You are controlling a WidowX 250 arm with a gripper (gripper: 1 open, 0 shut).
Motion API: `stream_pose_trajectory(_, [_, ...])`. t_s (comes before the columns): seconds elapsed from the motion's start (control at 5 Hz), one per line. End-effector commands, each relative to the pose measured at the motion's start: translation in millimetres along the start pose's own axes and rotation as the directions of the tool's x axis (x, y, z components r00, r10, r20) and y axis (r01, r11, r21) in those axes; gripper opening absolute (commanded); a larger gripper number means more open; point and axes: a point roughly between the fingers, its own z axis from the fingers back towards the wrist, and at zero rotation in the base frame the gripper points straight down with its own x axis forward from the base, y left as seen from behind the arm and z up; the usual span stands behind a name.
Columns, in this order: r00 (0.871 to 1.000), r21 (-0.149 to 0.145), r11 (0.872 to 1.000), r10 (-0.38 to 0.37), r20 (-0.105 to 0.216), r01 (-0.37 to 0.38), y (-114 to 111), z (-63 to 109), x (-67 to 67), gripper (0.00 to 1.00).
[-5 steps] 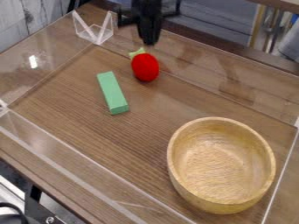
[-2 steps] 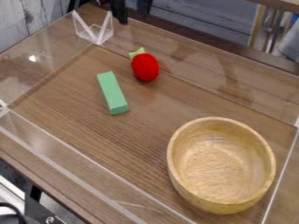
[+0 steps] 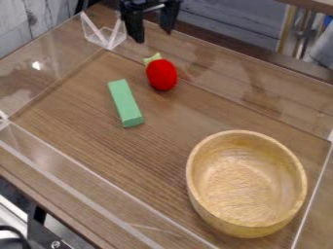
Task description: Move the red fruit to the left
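Desk: wood-grain top w/ clear acrylic walls. Red fruit, small, round, matte, green leafy top, sits on desk toward the back. Green block, flat rectangle, just beside it. Wooden bowl, round, pale, front right. I see gripper above fruit, up-left, jaws wide, holding nothing, not touching.
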Motion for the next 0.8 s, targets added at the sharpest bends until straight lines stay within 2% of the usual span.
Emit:
stream_pose_trajectory(0.0, [0.999,-0.012,0.999,0.034,0.036,-0.034,-6.9,-8.3,4.6,1.0])
stream_pose_trajectory(0.2, [0.997,0.011,0.998,0.064,0.041,-0.065,-11.2,-30.8,6.1,1.0])
stream_pose_trajectory(0.4, [0.998,0.021,0.999,0.04,0.041,-0.041,-14.9,-47.1,2.7,1.0])
stream_pose_trajectory(0.6, [0.999,0.017,1.0,0.014,0.035,-0.014,-13.5,-51.6,0.6,0.0])
